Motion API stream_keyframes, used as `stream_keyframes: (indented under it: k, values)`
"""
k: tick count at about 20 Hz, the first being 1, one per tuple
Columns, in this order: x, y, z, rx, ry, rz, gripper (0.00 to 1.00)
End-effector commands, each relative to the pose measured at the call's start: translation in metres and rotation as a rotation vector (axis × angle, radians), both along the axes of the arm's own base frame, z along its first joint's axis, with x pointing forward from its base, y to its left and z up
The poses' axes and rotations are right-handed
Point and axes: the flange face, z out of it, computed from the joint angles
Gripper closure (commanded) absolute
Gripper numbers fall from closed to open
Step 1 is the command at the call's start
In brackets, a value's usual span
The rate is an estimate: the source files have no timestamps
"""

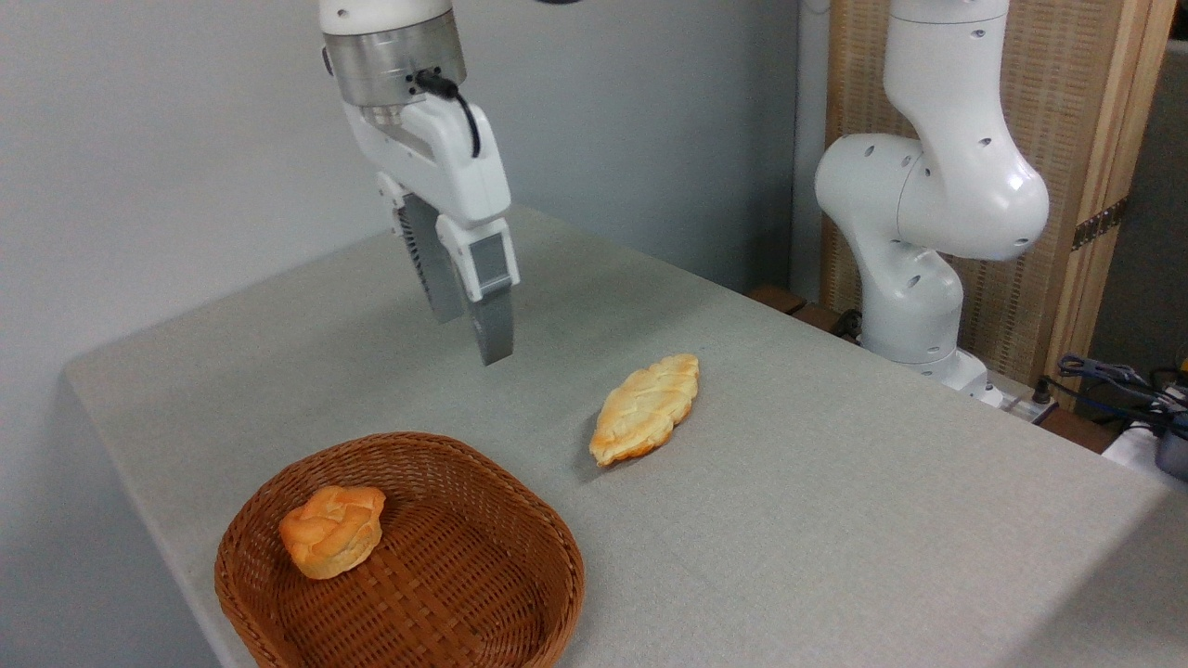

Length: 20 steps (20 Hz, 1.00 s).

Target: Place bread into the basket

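The end effector hangs empty above the tabletop, its two fingers wide apart with an open gap between them. Below and toward the camera, the bread lies inside the basket, against its left wall. A longer scored pastry rests on the cloth to the right, well clear. The placing step looks complete; the arm need only retreat.

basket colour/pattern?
Reddish-brown woven wicker basket, strips crossing in a grid on the floor; clearest in the fixed camera view.
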Motion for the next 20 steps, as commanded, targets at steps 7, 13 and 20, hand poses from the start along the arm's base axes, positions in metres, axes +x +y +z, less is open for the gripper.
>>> stream_keyframes:
  k: [7, 13, 20]
  values:
    - [0.006, 0.055, 0.031, -0.057, 0.019, 0.076, 0.00]
    - [0.006, 0.054, 0.031, -0.052, 0.019, 0.075, 0.00]
    - [0.007, 0.046, 0.029, -0.051, 0.018, 0.060, 0.00]
